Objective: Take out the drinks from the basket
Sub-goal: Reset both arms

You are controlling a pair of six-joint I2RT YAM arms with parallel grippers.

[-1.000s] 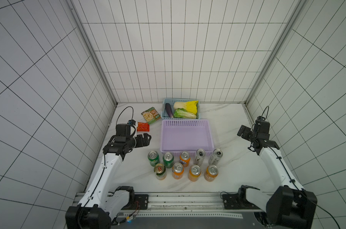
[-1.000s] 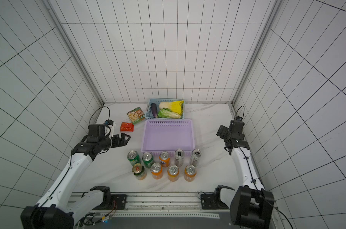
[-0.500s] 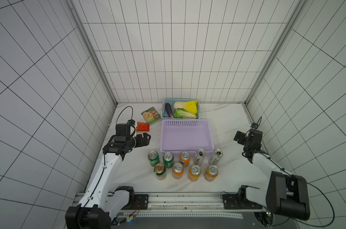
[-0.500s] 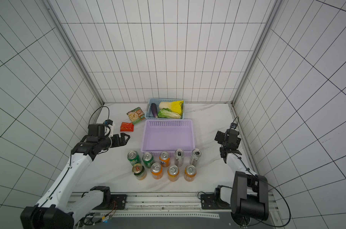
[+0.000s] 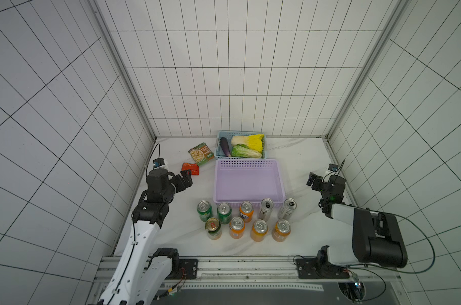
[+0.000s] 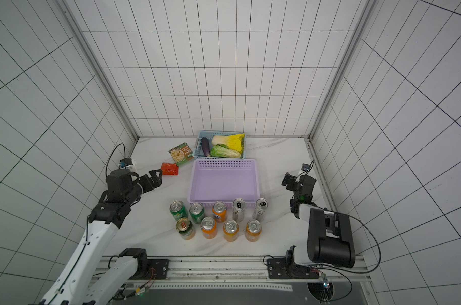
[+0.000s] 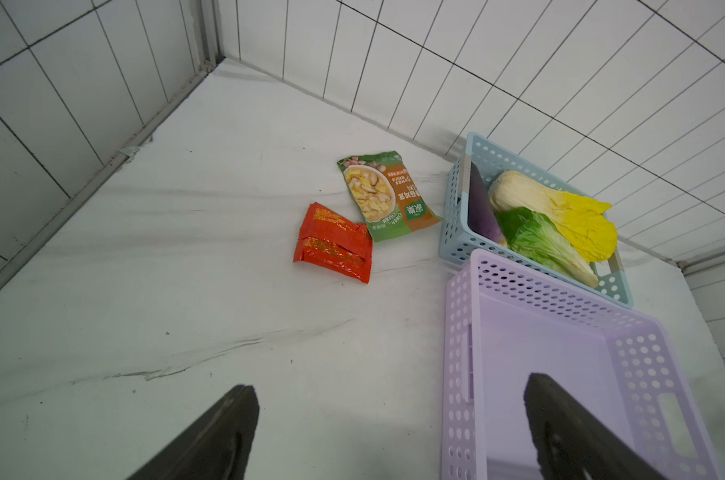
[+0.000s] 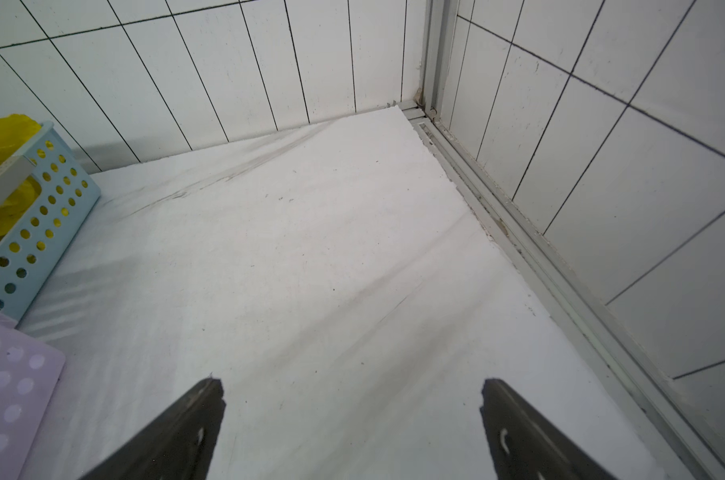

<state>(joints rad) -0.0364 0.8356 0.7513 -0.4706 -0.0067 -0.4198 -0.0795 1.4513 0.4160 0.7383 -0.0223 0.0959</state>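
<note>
At the left, our left arm (image 5: 144, 232) rises from the rail (image 5: 247, 266) and bends at the wrist, holding the left gripper (image 5: 186, 177) above the table (image 5: 298, 163) near the red packet (image 5: 190, 168). In the left wrist view its dark fingers (image 7: 223, 432) stand wide apart with nothing between them. The red packet's gold print is too small for us to read. The green packet (image 7: 387, 195) beside it shows a bowl of soup, white Chinese characters and a line of Latin capitals that we cannot make out. All the drinks stand upright on the table just in front of the lilac basket (image 5: 247, 164), outside it. The back row has two green cans (image 5: 204, 210), an orange can (image 5: 246, 211) with a blue logo we cannot read, and two slim silver cans (image 5: 265, 208). The front row has a dark green can (image 5: 213, 228) with a red-gold top and three orange cans (image 5: 259, 229), and it partly hides the row behind. The light blue basket (image 5: 218, 142) holds an aubergine (image 5: 224, 148) and leafy greens (image 5: 246, 152). At the right, our right arm (image 5: 369, 232) lies folded low, with the right gripper (image 5: 312, 182) well apart from the lilac basket, jaws wide and holding nothing. Its wrist view cuts both baskets off at the edge.
</note>
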